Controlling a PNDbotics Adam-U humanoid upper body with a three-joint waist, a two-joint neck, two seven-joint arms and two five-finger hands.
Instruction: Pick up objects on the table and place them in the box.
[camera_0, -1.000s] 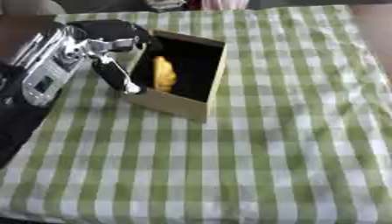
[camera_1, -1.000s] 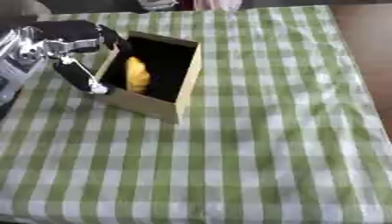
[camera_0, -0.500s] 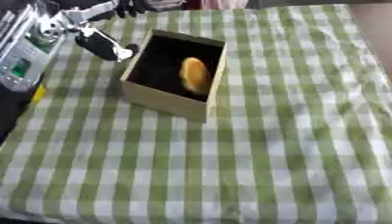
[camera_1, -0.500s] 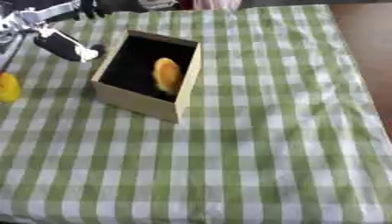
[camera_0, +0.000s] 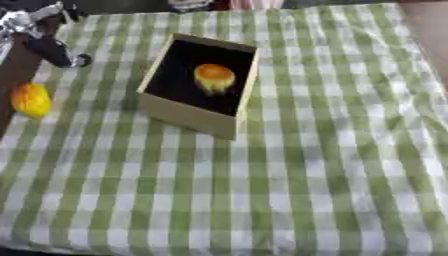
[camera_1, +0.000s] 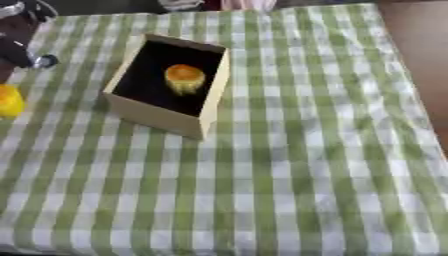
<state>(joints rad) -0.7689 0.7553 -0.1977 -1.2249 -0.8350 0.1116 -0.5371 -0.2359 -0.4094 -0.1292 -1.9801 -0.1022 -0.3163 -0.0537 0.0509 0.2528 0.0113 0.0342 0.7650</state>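
Hovering at the table's far-left corner, the black-and-silver left hand (camera_0: 48, 42) holds nothing; finger spread unclear. Open tan cardboard box (camera_0: 188, 114) contains one orange-yellow fruit (camera_0: 214, 77).

A green-and-white checked cloth (camera_0: 289, 165) covers the tabletop. Brown floor (camera_1: 420, 45) shows at two o'clock, dark surroundings along twelve o'clock.

I see a green-and-white checked cloth (camera_0: 289, 165), a tan box (camera_0: 188, 116) that's black inside, and two yellow-orange objects (camera_0: 214, 77).
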